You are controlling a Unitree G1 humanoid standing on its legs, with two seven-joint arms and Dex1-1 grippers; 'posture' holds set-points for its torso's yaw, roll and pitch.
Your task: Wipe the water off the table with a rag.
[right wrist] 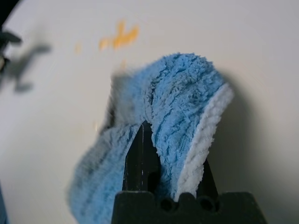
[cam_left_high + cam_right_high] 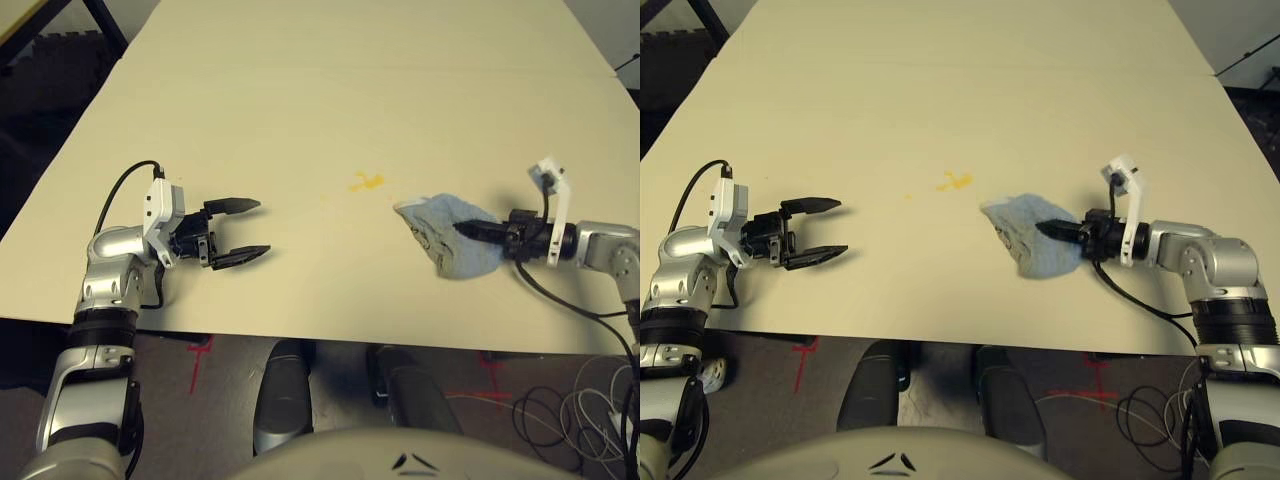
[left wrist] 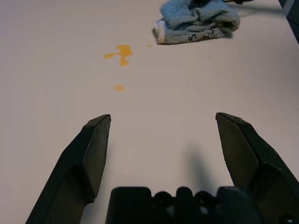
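A large pale cream table (image 2: 300,90) is seen from above, with a thin seam line crossing its far part. No bowl, box or other container is seen on it. One rag (image 2: 452,234), light blue-grey with whitish edges and thin dark squiggly marks, is bunched on the right part of the table. Three yellow-orange splotches of water are counted: a larger one (image 2: 367,182) with ragged edges near the middle of the table, a much smaller spot (image 2: 324,197) just to its left, and a tiny spot between the larger one and the rag. Two grippers are seen, one at each side. The right gripper (image 2: 468,229) is closed tight on the rag, its black fingers pinched into the right side of the cloth; in the right wrist view the blue pile is seen folded over the fingertips (image 1: 141,154). The rag lies to the right of the larger splotch, near it but not touching it, so all three splotches are left uncovered. The left gripper (image 2: 251,229) is held just above the left part of the table, pointing toward the middle, its two fingers spread wide with nothing between them. The splotches lie between the two grippers, well apart from the left one; the rag lies farther off beyond them.
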